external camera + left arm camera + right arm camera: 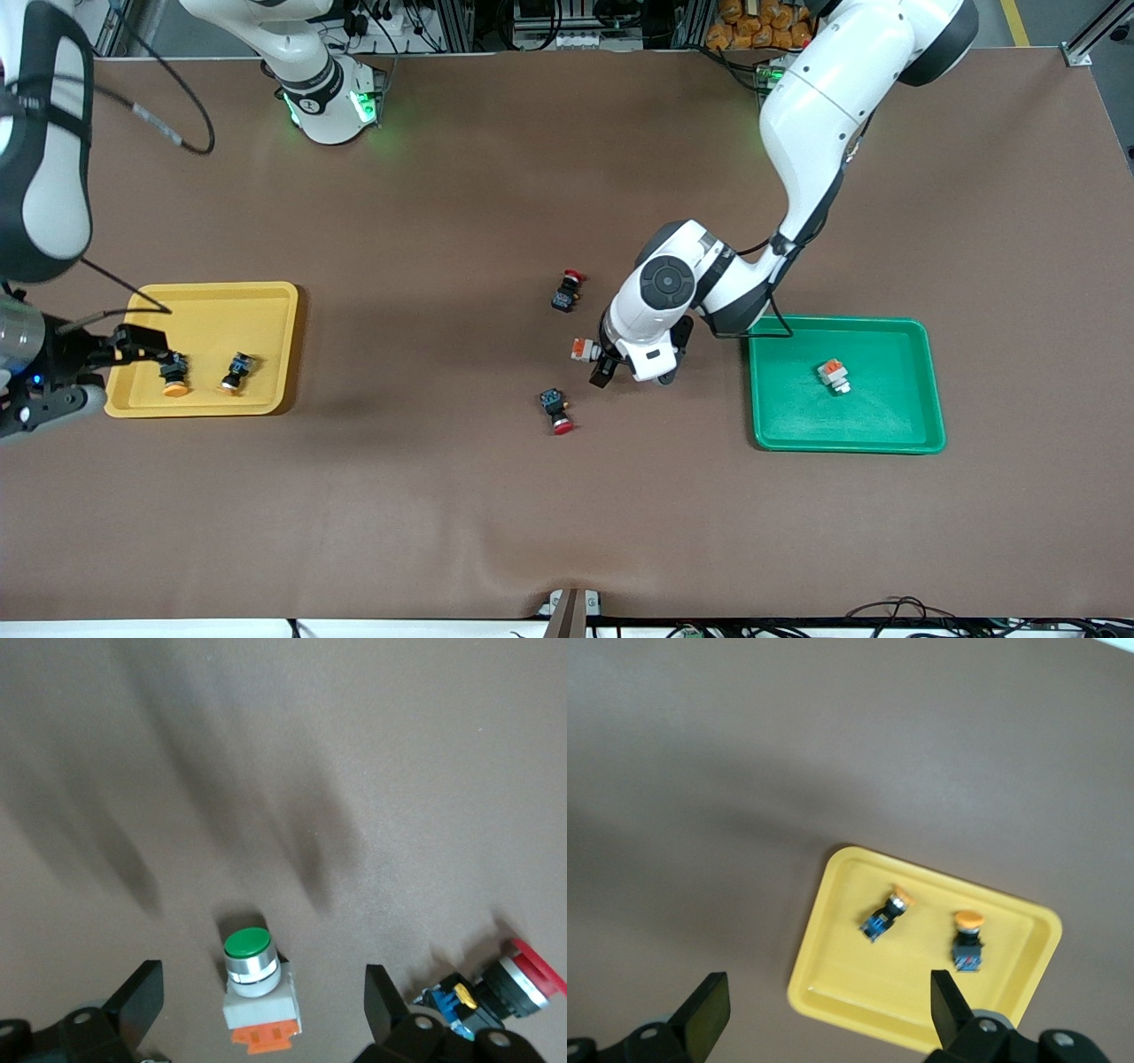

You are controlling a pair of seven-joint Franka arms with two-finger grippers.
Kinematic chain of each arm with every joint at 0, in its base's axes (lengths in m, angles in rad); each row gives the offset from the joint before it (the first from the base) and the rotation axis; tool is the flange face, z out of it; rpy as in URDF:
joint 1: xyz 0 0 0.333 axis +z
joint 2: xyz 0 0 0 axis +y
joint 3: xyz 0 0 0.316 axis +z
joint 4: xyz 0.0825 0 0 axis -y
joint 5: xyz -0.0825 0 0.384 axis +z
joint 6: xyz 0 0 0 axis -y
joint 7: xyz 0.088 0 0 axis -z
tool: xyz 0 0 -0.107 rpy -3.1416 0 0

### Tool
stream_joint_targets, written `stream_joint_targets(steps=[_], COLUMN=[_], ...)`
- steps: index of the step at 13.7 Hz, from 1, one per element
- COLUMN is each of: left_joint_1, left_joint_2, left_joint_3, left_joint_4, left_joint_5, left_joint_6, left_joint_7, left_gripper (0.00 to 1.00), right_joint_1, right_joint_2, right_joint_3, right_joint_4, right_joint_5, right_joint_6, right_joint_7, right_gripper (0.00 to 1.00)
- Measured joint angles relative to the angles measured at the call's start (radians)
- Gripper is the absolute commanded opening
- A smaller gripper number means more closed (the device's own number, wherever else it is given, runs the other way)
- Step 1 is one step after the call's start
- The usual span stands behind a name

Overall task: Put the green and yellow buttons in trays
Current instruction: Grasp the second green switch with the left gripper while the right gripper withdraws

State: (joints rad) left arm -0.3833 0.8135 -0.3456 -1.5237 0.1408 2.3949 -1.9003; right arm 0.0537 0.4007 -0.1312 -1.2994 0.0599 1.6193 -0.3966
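Spanning the whole scene is a brown cloth-covered worktop (425, 496) that carries two trays and six buttons. The shallow green plastic tray (921, 390) lies toward the left arm's end; the shallow yellow plastic tray (266, 306) lies toward the right arm's end. The yellow tray holds two black-bodied buttons with orange-yellow caps, one (174, 374) beside the other (236, 371), each lying on its side. The green tray holds one white-bodied button with an orange block (834, 375). A second white-bodied button with a green cap (258, 989) lies on its side on the bare worktop between the trays. Two black-bodied buttons with red caps also lie on the bare worktop near it, one (568, 290) farther from the front camera, one (556, 411) nearer.

The left hand (264, 1005) is low over the green-capped button with its fingers (142, 997) spread to either side, apart from the button. The right hand (829, 1008) hangs over the yellow tray, fingers (709, 1005) spread and holding nothing.
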Motion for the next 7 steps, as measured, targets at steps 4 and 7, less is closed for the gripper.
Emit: stream_joint_targets(steps=[4,7], left_joint_1=[-0.051,-0.060], left_joint_2=[0.034,0.044], left_joint_3=[0.026,0.028], left_joint_4=[0.025,0.029], left_joint_5=[0.000,0.000], left_joint_6=[0.018,0.031], left_joint_7=[-0.032,-0.032], left_gripper=[1.00,1.00], right_joint_1=[0.022,0.021], right_joint_2=[-0.171,-0.248], right_joint_3=[0.001,0.022], right_joint_4=[-0.213,-0.267], right_joint_5=[0.000,0.000], right_joint_6=[0.041,0.031], right_joint_7=[0.120,0.222], right_gripper=[1.00,1.00])
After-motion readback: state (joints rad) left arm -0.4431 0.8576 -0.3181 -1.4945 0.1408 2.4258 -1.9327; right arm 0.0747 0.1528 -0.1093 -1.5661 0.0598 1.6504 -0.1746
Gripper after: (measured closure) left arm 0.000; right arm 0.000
